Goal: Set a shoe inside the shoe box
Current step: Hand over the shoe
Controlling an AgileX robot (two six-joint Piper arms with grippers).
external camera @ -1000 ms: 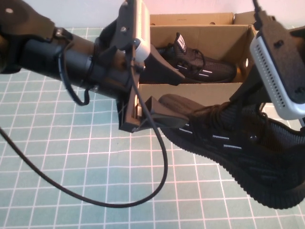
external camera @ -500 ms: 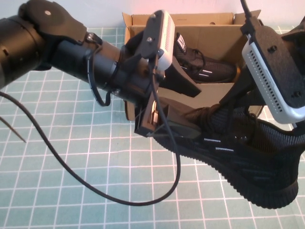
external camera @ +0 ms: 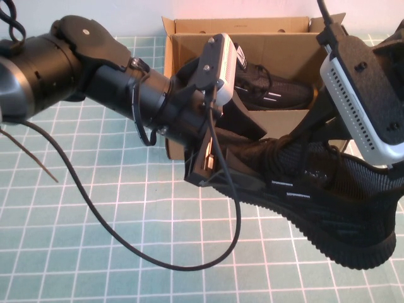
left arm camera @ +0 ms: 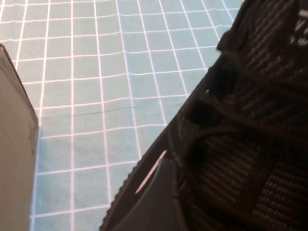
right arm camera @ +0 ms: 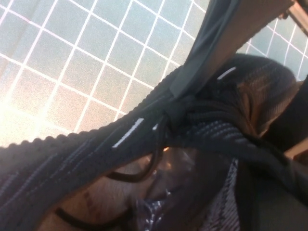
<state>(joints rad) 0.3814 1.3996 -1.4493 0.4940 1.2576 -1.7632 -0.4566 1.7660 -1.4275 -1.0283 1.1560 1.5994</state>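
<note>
My right gripper [external camera: 305,132] clamps the shoe [external camera: 328,208] at its collar, long axis slanting beside the shoe box [external camera: 189,38], while my left gripper [external camera: 237,148] straddles its toe, spread wide.

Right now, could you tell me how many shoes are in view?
2: one shoe lies inside the shoe box; the other is in front of it, between the left gripper and right gripper.
</note>
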